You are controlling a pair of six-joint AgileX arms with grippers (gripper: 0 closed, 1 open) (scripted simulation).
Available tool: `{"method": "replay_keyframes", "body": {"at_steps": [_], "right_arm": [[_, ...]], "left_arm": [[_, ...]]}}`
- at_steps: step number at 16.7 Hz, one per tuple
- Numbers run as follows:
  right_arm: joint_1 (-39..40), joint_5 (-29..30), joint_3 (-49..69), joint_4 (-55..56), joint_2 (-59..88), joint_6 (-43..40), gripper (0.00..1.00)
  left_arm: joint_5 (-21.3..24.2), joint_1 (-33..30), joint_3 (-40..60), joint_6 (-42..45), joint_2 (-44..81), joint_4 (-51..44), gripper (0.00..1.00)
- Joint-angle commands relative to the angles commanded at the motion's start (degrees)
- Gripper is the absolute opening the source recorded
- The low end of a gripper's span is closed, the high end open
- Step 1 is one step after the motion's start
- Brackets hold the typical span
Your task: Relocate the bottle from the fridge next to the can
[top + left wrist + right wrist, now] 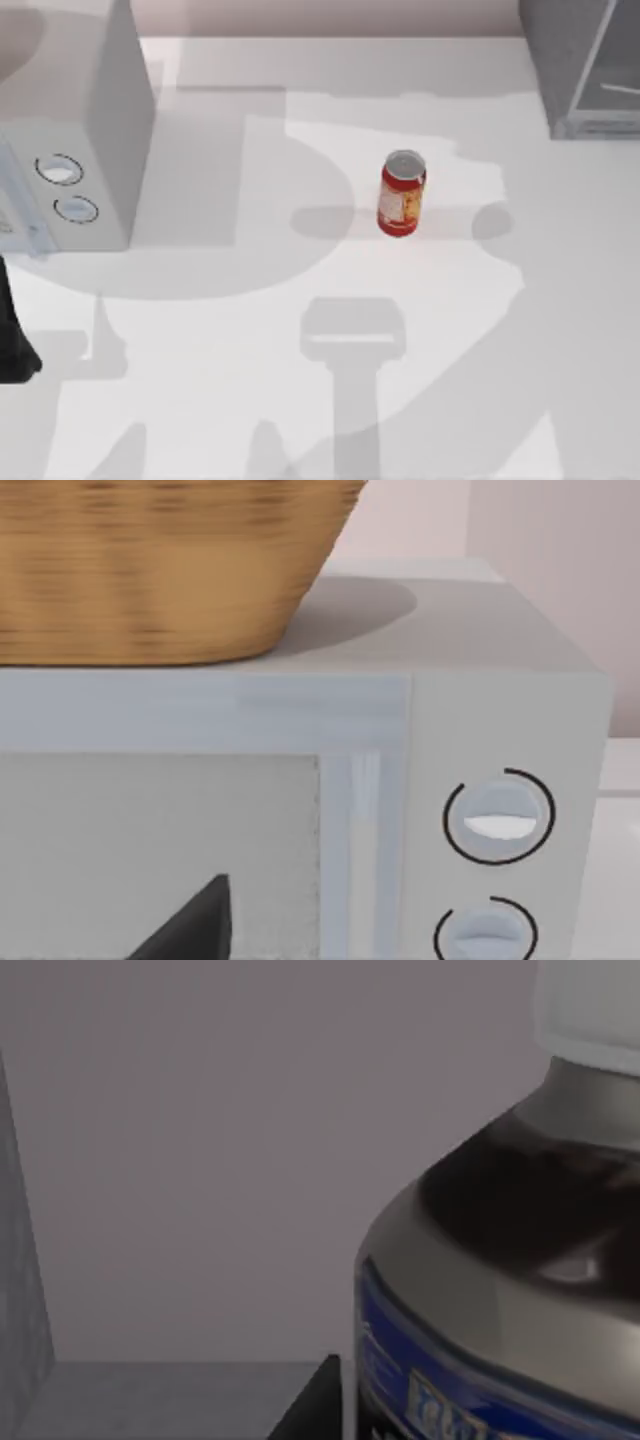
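The bottle (pixel 500 1260) looms close in the right wrist view, with a white cap, a dark neck and a blue label. It stands against the grey inner walls of the fridge (pixel 180 1160). A dark part of my right gripper (pixel 310 1405) shows right beside the bottle's label; whether they touch I cannot tell. In the top view the fridge (pixel 580 70) stands at the table's far right corner. The red can (pixel 402 193) stands upright near the table's middle. My left arm (pixel 15 345) sits at the left edge, and a dark tip of my left gripper (pixel 190 925) faces the white appliance.
A white boxy appliance with two round knobs (pixel 70 150) stands at the far left. A woven basket (pixel 160 570) rests on top of it. Open tabletop (pixel 330 350) surrounds the can on all sides.
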Motion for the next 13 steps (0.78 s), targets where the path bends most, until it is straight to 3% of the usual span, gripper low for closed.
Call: {"method": "replay_keyframes", "body": {"at_steps": [8, 13], "right_arm": [[-0.2, -0.2, -0.3, -2.2, -2.4, 0.1, 0.0], [-2.4, -1.9, -12.6, 1.6, -10.9, 0.3, 0.0]], "left_arm": [[0.0, 0.0, 0.0, 0.0, 0.0, 0.0, 1.0], [0.0, 0.0, 0.0, 0.0, 0.0, 0.0, 1.0]]}}
